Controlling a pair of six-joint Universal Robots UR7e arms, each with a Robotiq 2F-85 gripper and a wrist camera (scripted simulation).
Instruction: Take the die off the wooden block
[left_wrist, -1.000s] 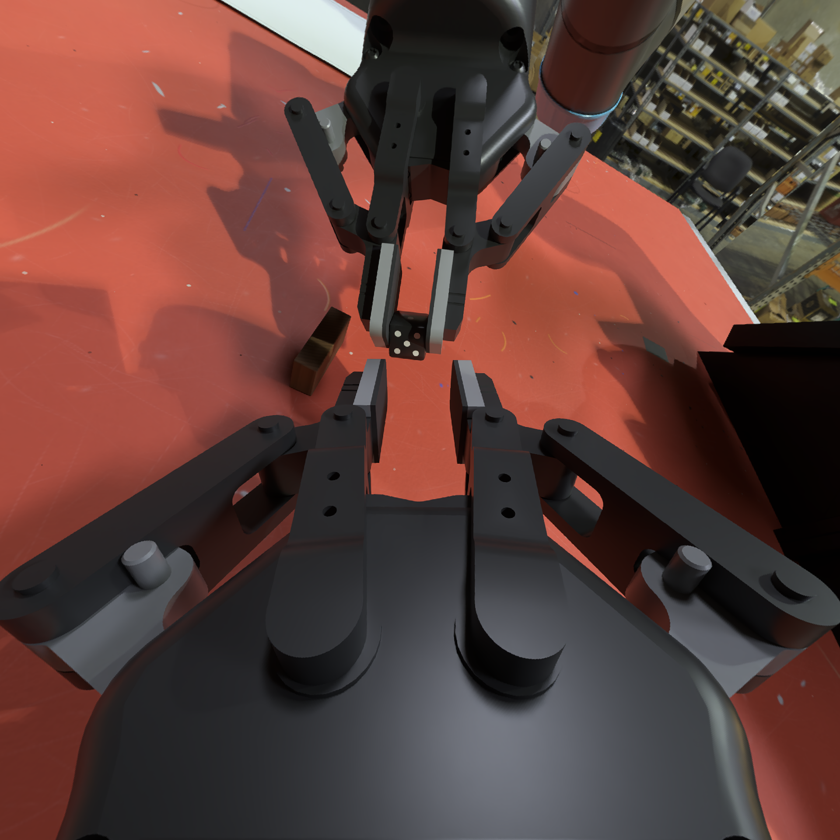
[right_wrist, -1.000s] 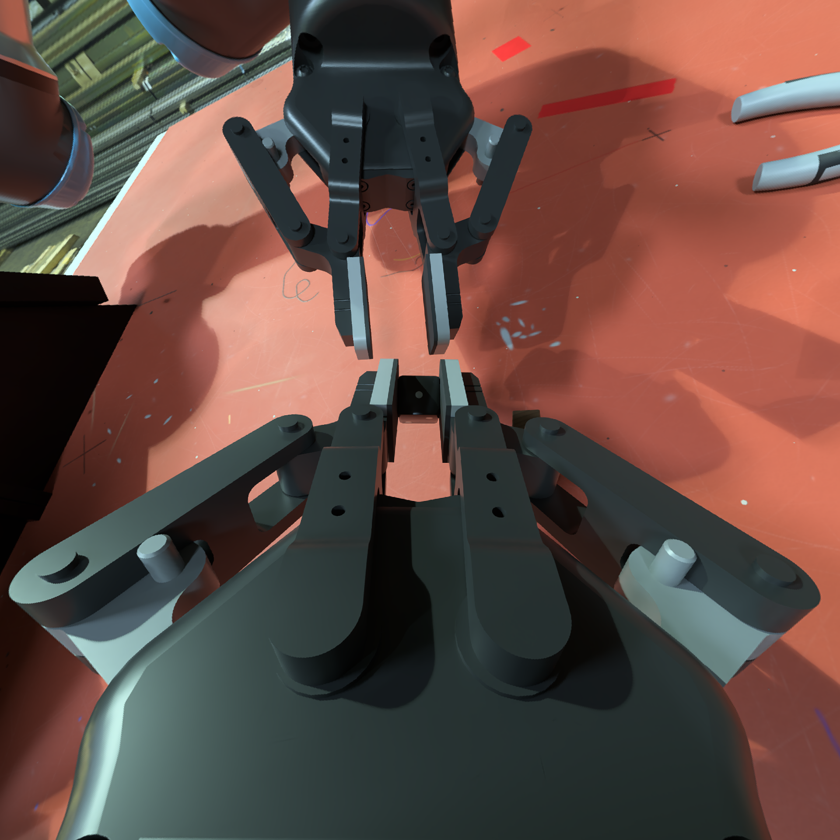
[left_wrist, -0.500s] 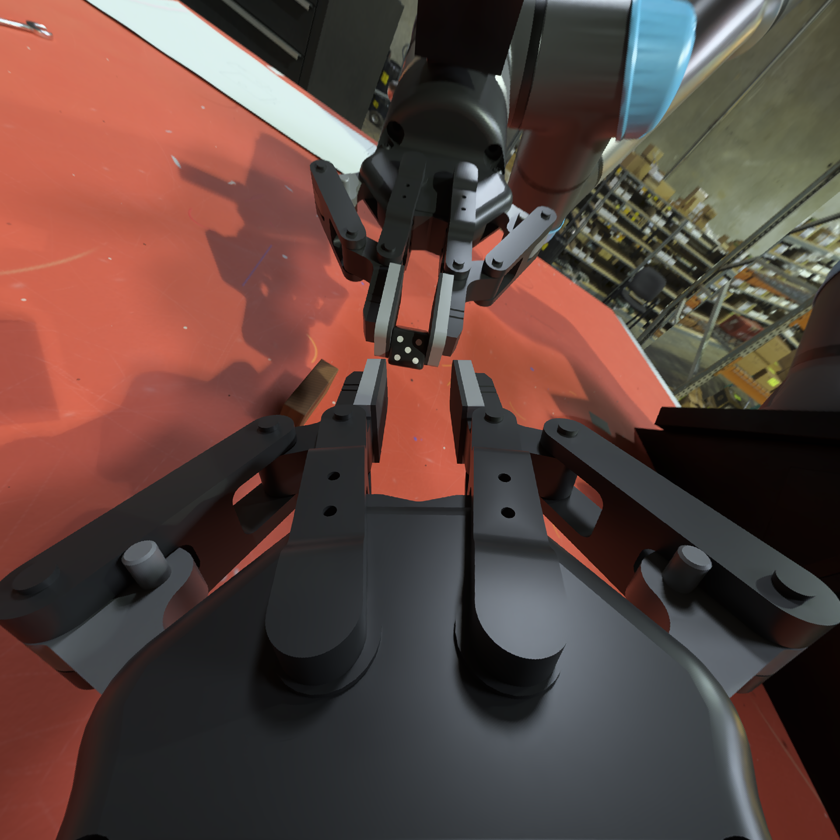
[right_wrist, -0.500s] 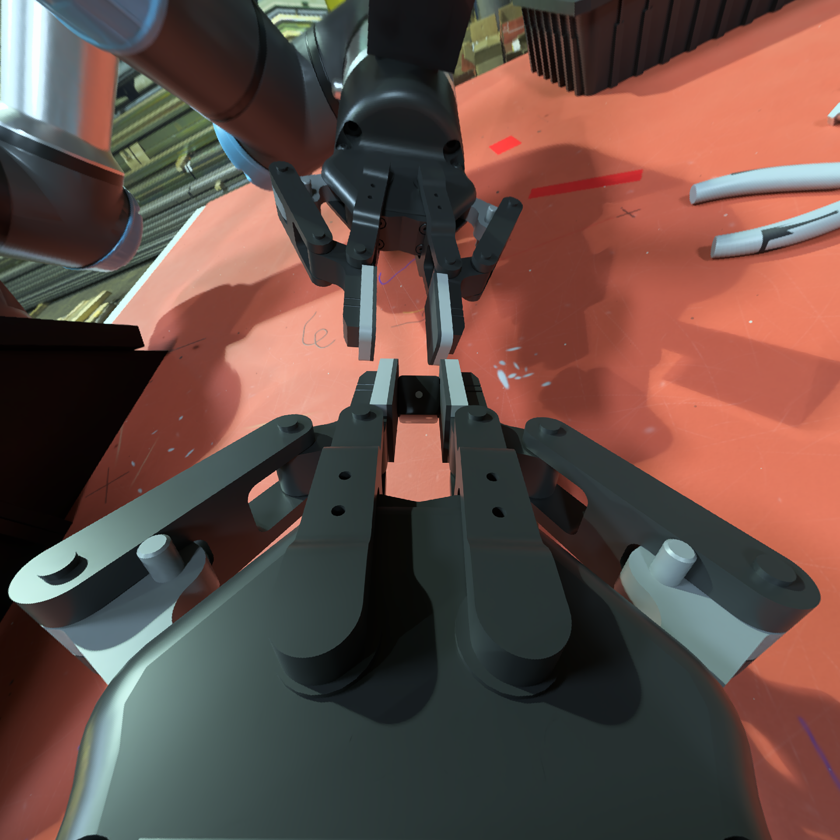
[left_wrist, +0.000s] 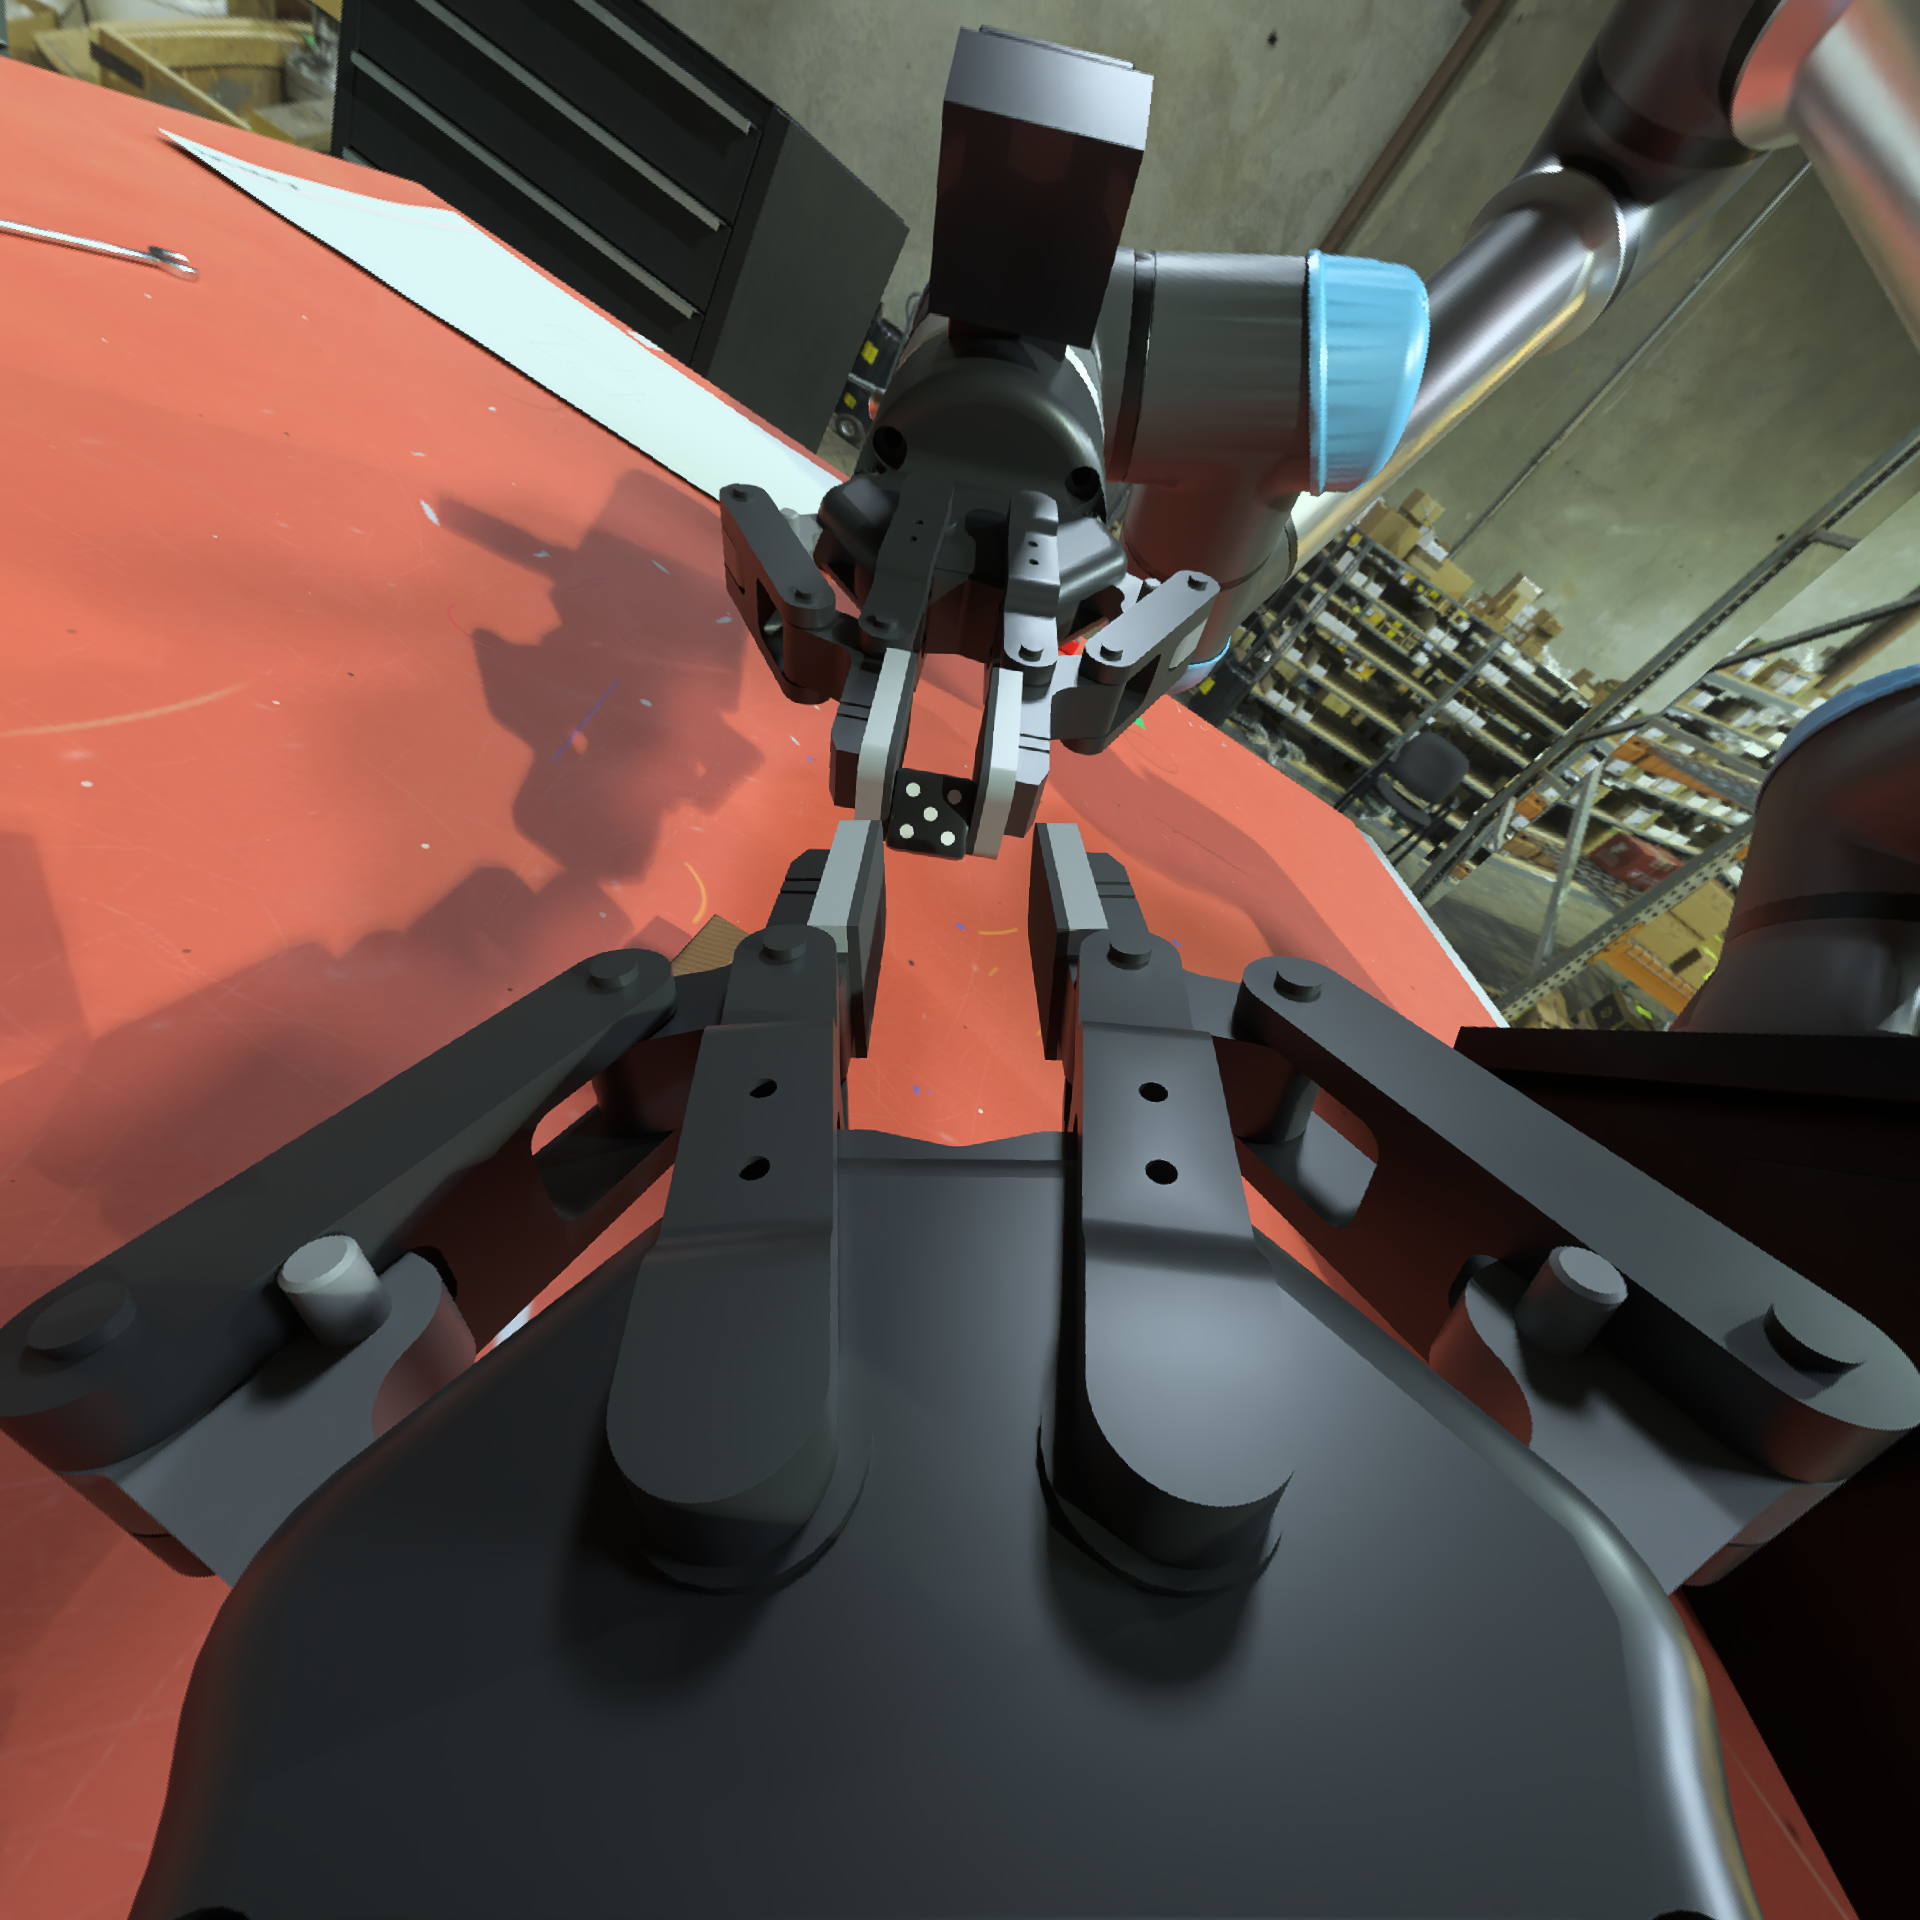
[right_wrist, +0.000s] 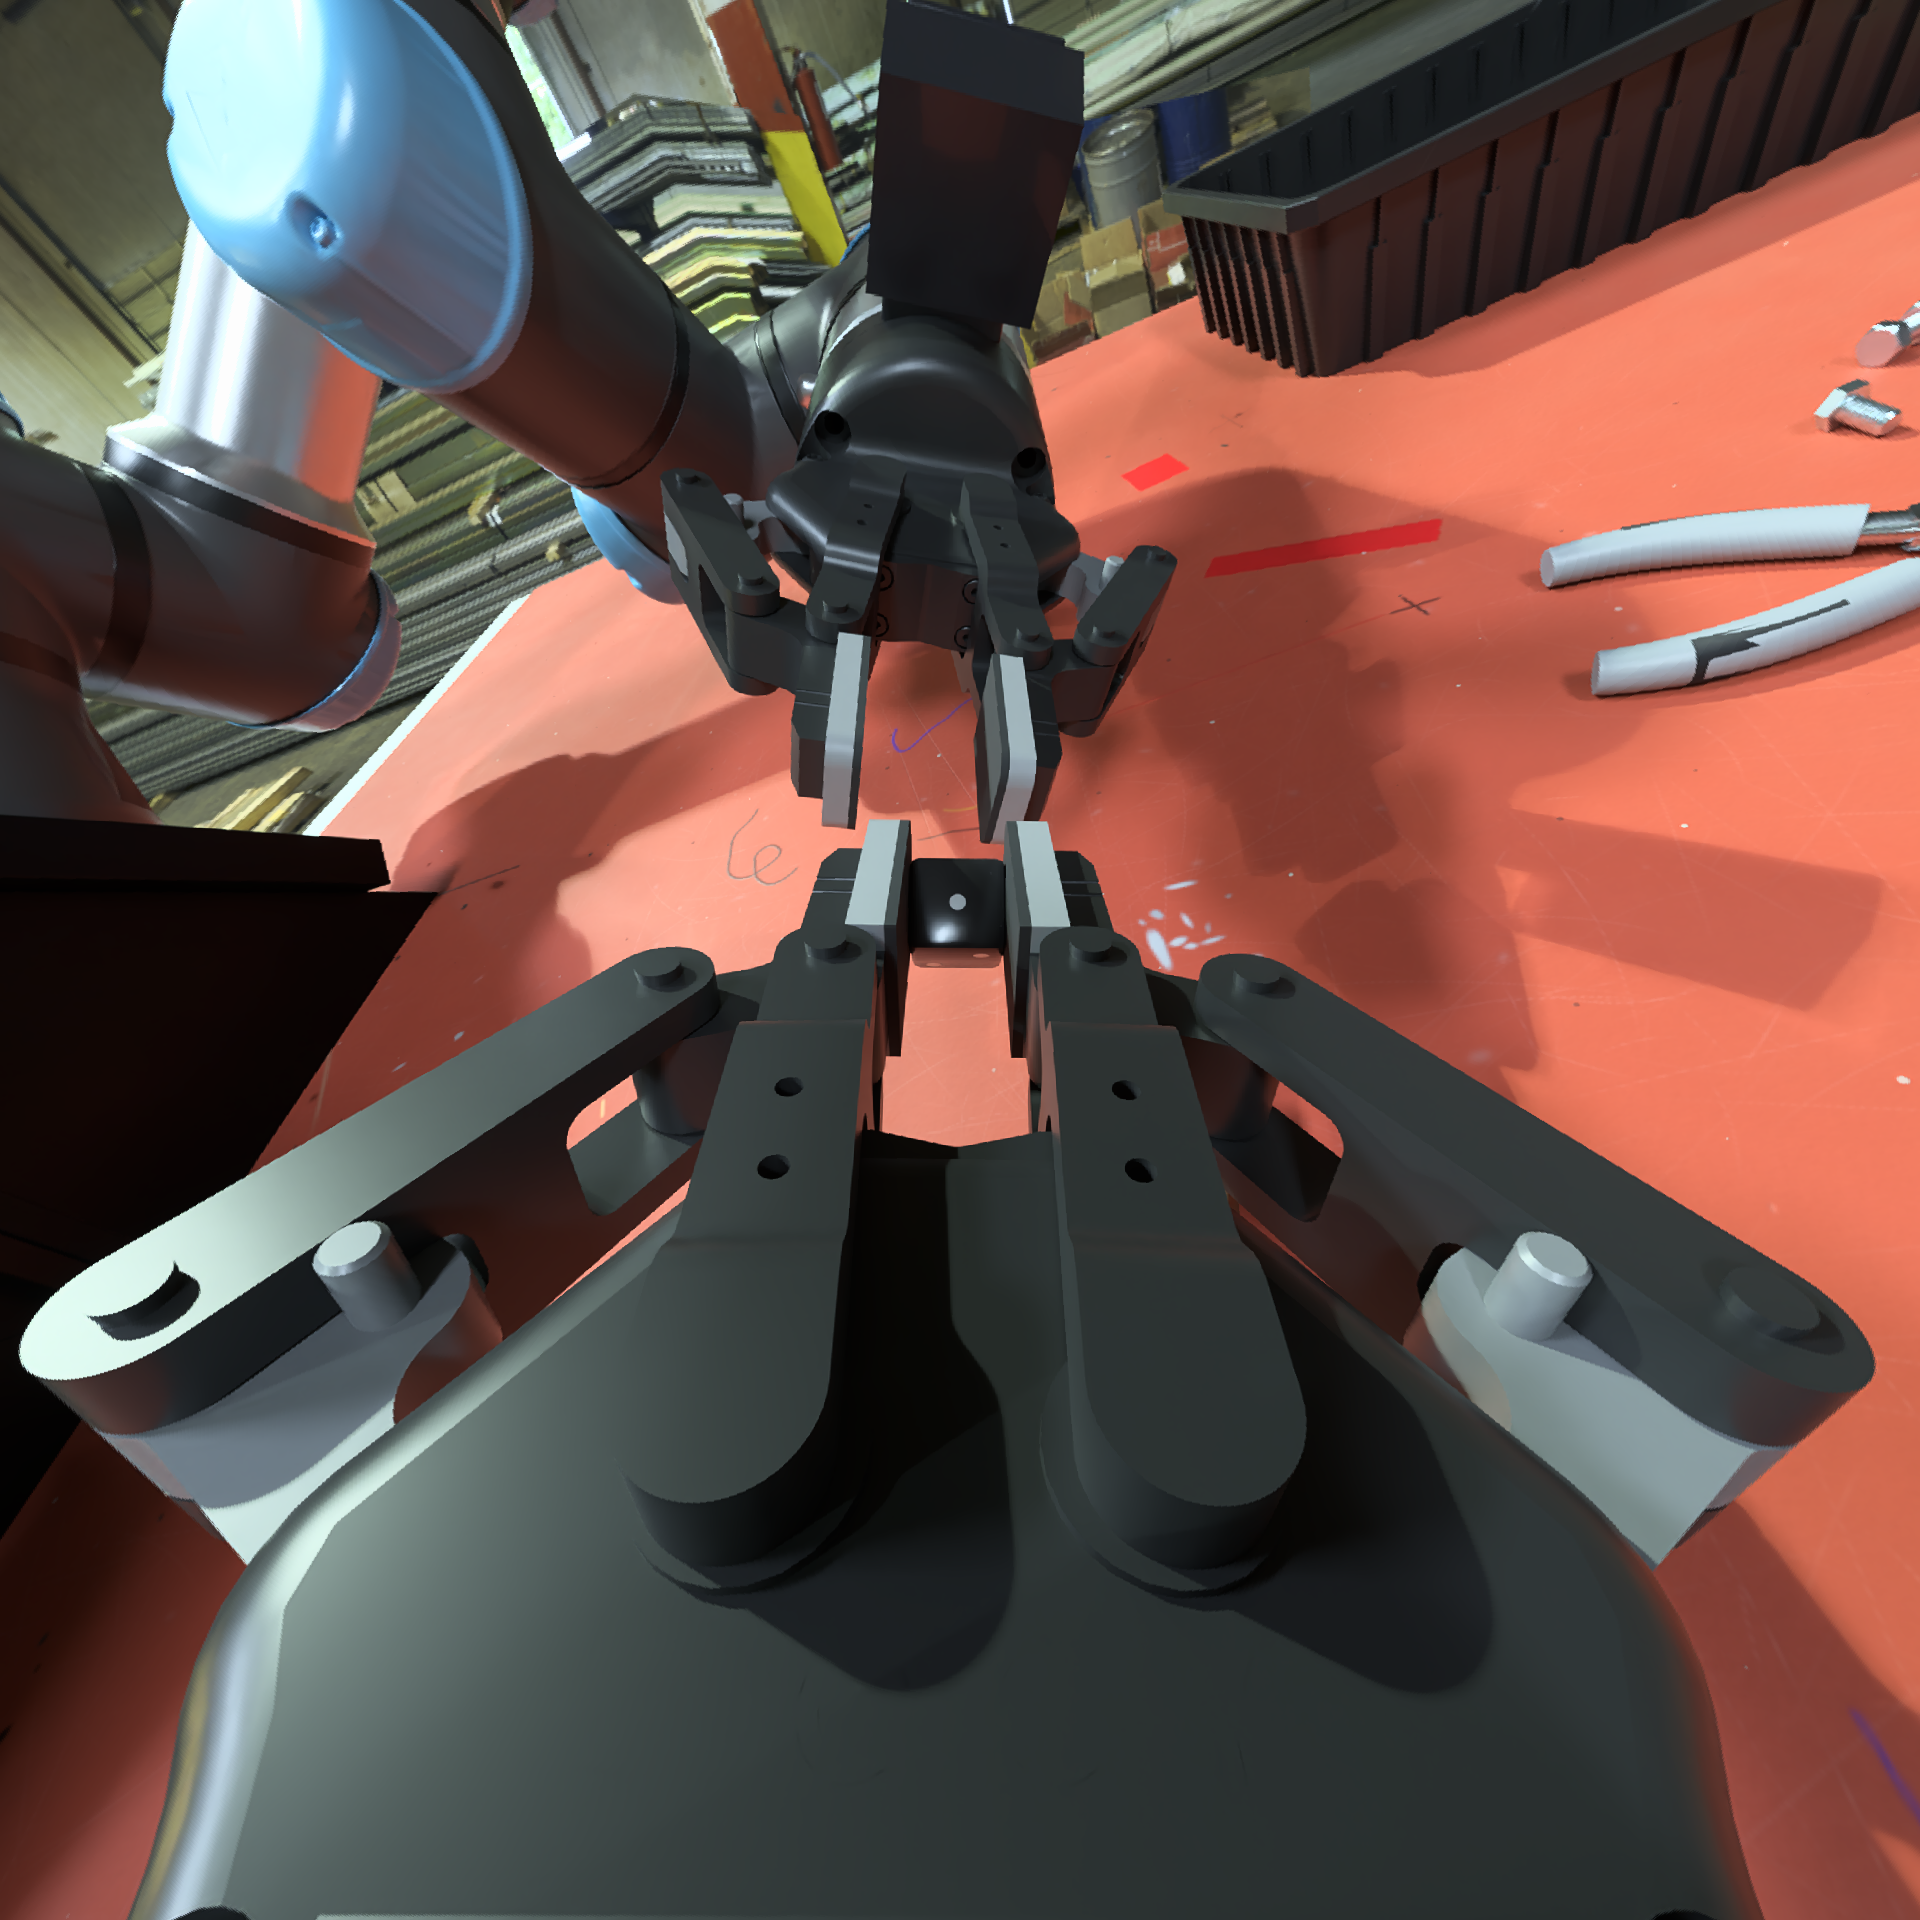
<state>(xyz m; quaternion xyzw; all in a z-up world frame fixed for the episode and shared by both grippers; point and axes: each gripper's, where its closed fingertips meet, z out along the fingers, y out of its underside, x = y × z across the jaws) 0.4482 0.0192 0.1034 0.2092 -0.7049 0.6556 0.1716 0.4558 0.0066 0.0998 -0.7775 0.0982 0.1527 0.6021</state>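
The two grippers meet tip to tip above the red table (right_wrist: 1455, 935), so the straight way forward for the left gripper (left_wrist: 951, 883) is blocked by the right gripper (right_wrist: 956, 883) and the black die (left_wrist: 928, 816) clamped in its pads — only the gap between the left one's parted fingers stands free. A dark box (left_wrist: 1714, 1195) walls off the table on the left gripper's right side, and the wooden block (left_wrist: 707, 940) lies on the table just beside its left finger, mostly hidden. Beyond the left gripper the table is wide and bare as far as the grey-handled pliers (right_wrist: 1745, 603), two bolts (right_wrist: 1860, 410) and a ribbed black bin (right_wrist: 1558, 187) at the far edge.
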